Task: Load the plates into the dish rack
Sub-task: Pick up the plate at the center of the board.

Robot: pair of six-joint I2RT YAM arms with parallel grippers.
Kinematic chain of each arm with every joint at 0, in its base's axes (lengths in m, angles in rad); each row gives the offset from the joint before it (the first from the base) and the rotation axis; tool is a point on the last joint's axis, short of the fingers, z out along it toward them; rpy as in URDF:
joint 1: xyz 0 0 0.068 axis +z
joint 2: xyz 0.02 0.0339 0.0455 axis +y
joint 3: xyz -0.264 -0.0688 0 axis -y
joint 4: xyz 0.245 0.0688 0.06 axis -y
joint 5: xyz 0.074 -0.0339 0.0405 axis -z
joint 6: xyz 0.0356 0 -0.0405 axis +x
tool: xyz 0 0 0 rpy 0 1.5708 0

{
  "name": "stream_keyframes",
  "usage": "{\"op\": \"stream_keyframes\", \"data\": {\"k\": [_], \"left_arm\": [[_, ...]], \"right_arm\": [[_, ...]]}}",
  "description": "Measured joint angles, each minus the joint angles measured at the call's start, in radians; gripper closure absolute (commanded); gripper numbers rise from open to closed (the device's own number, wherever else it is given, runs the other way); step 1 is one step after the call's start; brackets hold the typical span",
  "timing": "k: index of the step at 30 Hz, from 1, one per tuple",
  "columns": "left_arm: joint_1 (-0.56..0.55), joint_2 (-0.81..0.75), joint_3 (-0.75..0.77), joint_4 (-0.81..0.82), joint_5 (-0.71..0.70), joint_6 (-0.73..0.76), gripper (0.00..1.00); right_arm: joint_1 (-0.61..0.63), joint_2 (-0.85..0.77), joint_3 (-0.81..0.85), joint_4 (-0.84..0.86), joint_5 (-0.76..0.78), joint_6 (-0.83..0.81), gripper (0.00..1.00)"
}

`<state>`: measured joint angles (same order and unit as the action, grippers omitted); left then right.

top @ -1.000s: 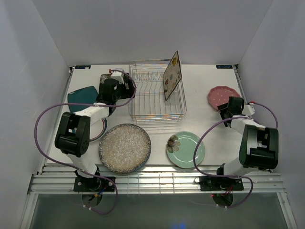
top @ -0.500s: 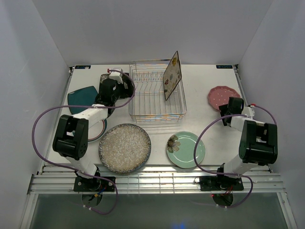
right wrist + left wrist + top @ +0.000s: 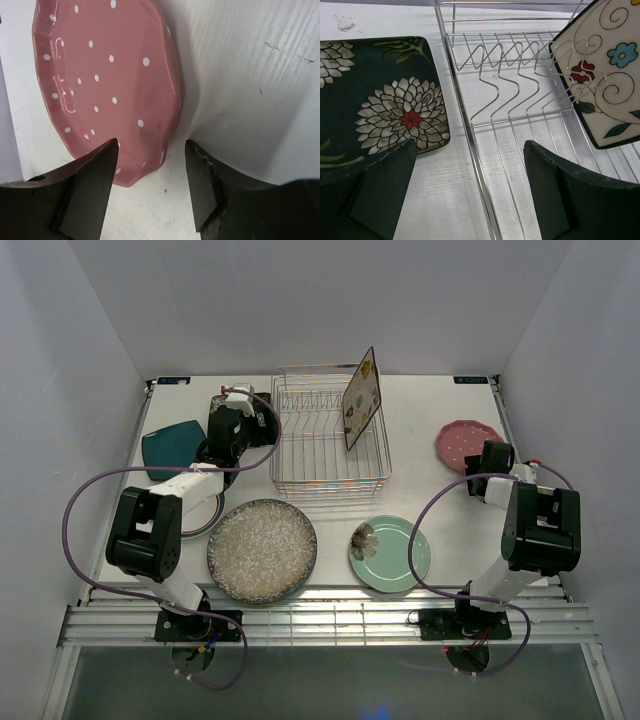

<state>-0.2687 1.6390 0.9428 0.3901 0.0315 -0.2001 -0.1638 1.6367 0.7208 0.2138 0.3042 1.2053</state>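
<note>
The silver wire dish rack (image 3: 330, 445) holds a cream floral square plate (image 3: 362, 397) upright; the left wrist view shows it too (image 3: 615, 80). My left gripper (image 3: 256, 426) hangs open at the rack's left rail (image 3: 470, 135), with the black floral square plate (image 3: 375, 105) just to its left. My right gripper (image 3: 478, 462) is open at the near rim of the pink dotted plate (image 3: 462, 440), and that rim (image 3: 150, 160) lies between the fingers. The grey speckled plate (image 3: 262, 550), the mint green floral plate (image 3: 390, 553) and the teal plate (image 3: 172, 445) lie flat.
A white teal-rimmed plate (image 3: 208, 512) lies partly under my left forearm. White walls close in the table on the left, back and right. The right wall stands close beside the pink plate (image 3: 100, 75). Purple cables loop from both arms.
My right arm has pushed further back toward the pink plate, and its jaws have narrowed around the rim. The left gripper has risen slightly, still wide open.
</note>
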Motion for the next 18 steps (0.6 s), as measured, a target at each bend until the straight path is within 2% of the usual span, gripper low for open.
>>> {"op": "stream_keyframes", "data": {"k": [13, 16, 17, 18], "left_arm": [[0.0, 0.0, -0.002, 0.006, 0.0, 0.0, 0.02], [0.0, 0.0, -0.002, 0.006, 0.0, 0.0, 0.02], [0.0, 0.0, -0.002, 0.006, 0.0, 0.0, 0.02], [0.0, 0.0, -0.002, 0.007, 0.0, 0.0, 0.02]], "right_arm": [[-0.025, 0.072, 0.048, 0.037, -0.025, 0.05, 0.48], [-0.026, 0.081, 0.049, 0.048, -0.026, 0.061, 0.57], [-0.026, 0.084, 0.049, 0.048, -0.027, 0.062, 0.69], [-0.026, 0.087, 0.048, 0.045, -0.026, 0.061, 0.73]]}}
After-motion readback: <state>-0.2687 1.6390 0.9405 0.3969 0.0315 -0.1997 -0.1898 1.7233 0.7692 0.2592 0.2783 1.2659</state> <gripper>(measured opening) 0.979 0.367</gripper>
